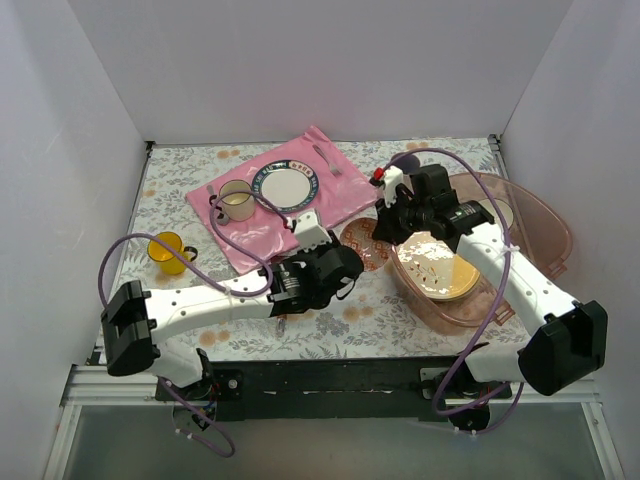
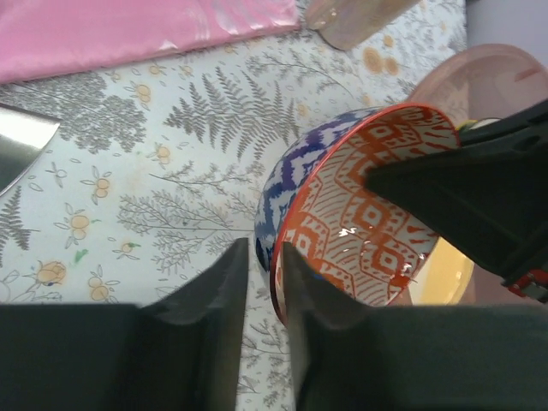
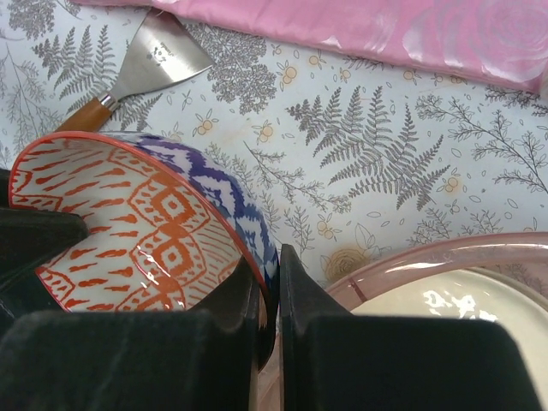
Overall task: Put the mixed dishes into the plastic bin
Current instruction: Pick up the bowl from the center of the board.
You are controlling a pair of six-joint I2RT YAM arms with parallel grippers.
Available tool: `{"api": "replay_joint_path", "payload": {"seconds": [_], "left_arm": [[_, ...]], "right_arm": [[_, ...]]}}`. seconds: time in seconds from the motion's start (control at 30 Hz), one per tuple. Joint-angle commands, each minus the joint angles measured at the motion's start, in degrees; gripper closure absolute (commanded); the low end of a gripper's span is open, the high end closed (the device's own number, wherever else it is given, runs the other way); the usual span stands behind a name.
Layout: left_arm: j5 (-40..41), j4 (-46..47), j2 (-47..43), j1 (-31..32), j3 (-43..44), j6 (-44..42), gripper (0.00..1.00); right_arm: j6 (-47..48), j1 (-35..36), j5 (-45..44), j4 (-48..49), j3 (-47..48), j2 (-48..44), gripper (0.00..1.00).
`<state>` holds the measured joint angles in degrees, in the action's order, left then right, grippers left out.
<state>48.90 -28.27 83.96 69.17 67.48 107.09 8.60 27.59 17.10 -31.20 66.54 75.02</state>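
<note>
The right pincer [image 3: 270, 267] pinches the bowl [image 3: 163, 223] rim; the left pincer [image 2: 264, 255] straddles it, grip unclear. Opposed pulls could twist it loose onto the bench [image 3: 385, 154].

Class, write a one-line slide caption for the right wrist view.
Right tool pinches the rim of the tilted orange-and-blue patterned bowl beside the plastic bin.

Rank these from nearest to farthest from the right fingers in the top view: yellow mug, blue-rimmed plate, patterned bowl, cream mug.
From the right fingers:
1. patterned bowl, gripped at its rim, mid-table.
2. blue-rimmed plate, on the pink mat, back and to the left.
3. cream mug, at the mat's left end.
4. yellow mug, far left, off the mat.
</note>
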Motion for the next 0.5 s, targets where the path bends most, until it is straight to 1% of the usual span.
{"api": "replay_joint_path", "payload": {"seconds": [0.0,0.03,0.07,0.1,0.13,0.17,0.2,0.3,0.47], "left_arm": [[-3.2,10.9,-8.8,0.3,-4.1,-6.9,0.58],[-4.9,13.4,-10.6,0.3,-5.9,-7.9,0.49],[-5.6,14.5,-11.5,0.3,-6.7,-9.9,0.42],[-6.3,15.6,-12.3,0.3,-7.6,-11.1,0.3],[-7.1,17.4,-13.3,0.3,-8.4,-12.1,0.25],[-8.6,18.4,-14.9,0.3,-9.7,-12.9,0.22],[-9.4,19.3,-15.8,0.3,-10.5,-15.1,0.12],[-12.9,22.6,-18.9,0.2,-13.3,-19.3,0.02],[-15.9,25.4,-23.8,0.3,-16.7,-23.6,0.02]], "right_arm": [[4.6,-2.5,7.8,-0.8,2.5,-2.6,0.99],[5.5,-3.9,11.1,-1.5,2.7,-2.8,0.99],[6.7,-4.7,12.6,-1.7,2.7,-3.0,0.99],[7.3,-5.5,13.6,-1.7,2.6,-3.6,0.99],[8.1,-7.3,17.0,-2.2,2.6,-3.9,0.99],[8.5,-8.0,17.8,-2.2,2.5,-4.2,0.99],[9.1,-8.7,18.7,-2.3,2.2,-5.0,0.99],[10.6,-11.0,21.2,-2.5,1.5,-6.4,0.99],[11.3,-15.1,24.6,-2.5,1.0,-8.1,0.99]]}}
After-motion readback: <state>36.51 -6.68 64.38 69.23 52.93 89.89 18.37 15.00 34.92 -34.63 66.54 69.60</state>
